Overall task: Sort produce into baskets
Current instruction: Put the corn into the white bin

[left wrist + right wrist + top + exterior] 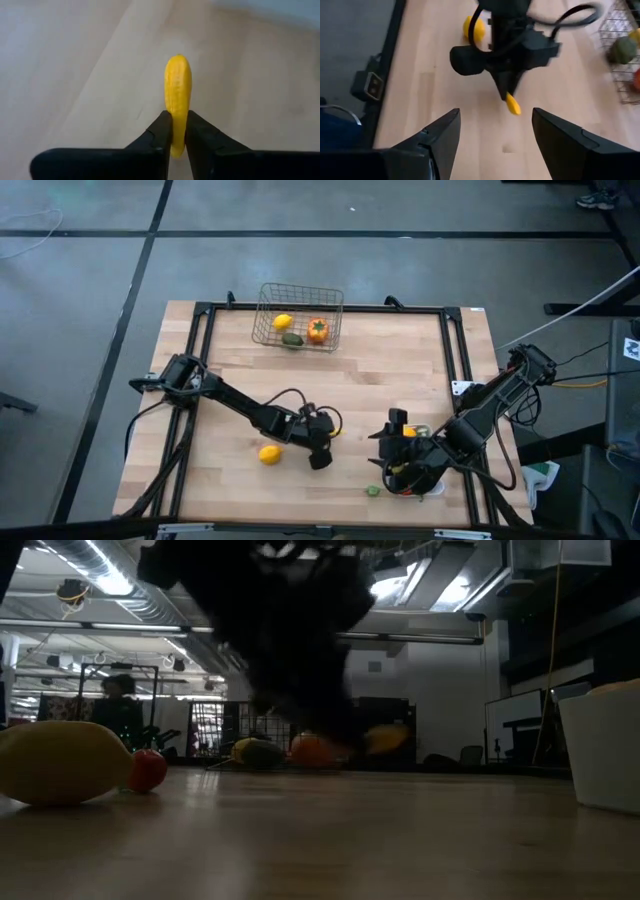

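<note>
Mid-table on the pale wood-plank tabletop (340, 390), my left gripper (178, 131) pinches a slim yellow toy vegetable (178, 97); next I must lift it to my right gripper to hand it over. My right gripper (495, 131) waits, fingers spread, near right. A dim workshop lies beyond.

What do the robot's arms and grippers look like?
Both arms are dark and jointed, with black cables looping along them. The left gripper tapers to two slim black fingers. The right gripper has two broad, wedge-shaped black fingers.
</note>
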